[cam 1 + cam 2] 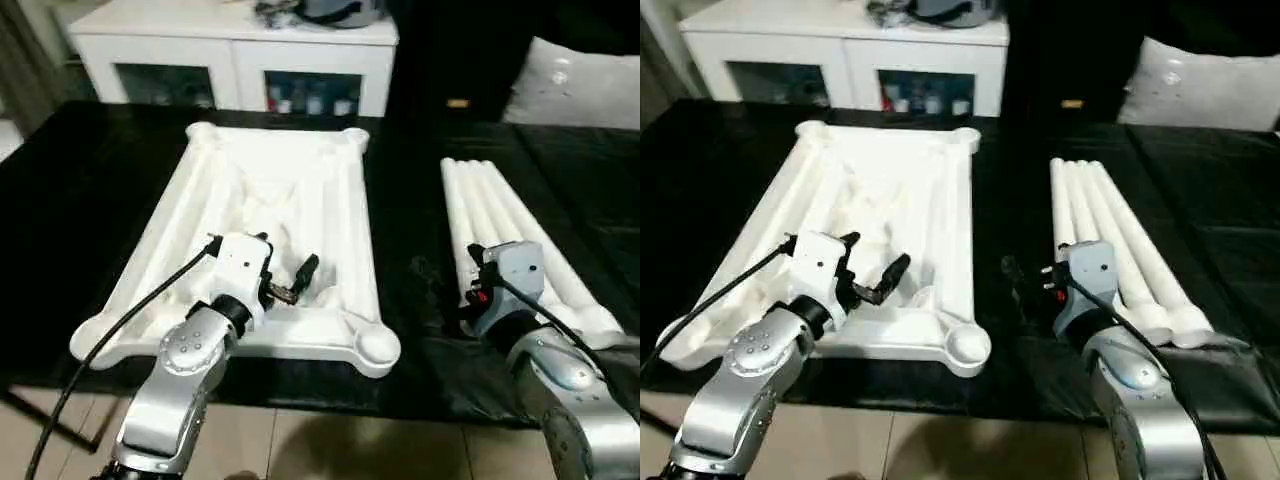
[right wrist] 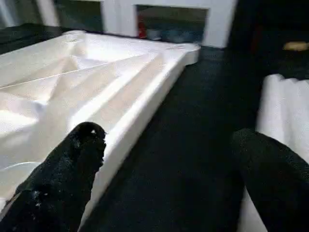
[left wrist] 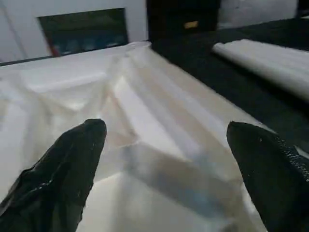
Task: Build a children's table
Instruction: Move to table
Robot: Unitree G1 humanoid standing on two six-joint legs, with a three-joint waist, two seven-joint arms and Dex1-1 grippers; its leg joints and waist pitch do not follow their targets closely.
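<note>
On the black-covered table lies the white top of the children's table, underside up, ribs showing, w/ round sockets at the corners; the near-right socket sits by the table's front edge. Well apart to its right, four white tube legs lie side by side, touching one another, running from far to near, thicker ends toward the robot.

Left end effector hangs over the near part of the top's ribbed underside, fingers spread wide, nothing between them. In the left wrist view both black fingers stand far apart w/ the top's ribs seen thru the gap; can't tell if a fingertip touches the plastic. A black cable runs back from that wrist along the silver forearm.

Right end effector is at the near end of the legs, over the black strip between top and legs. Its fingers are also spread wide & empty; the right wrist view has one finger toward the top's long edge and the other right by the nearest leg, contact not clear.

Behind the table stands a white cabinet w/ glass doors, and at the far right a grey cushion.
</note>
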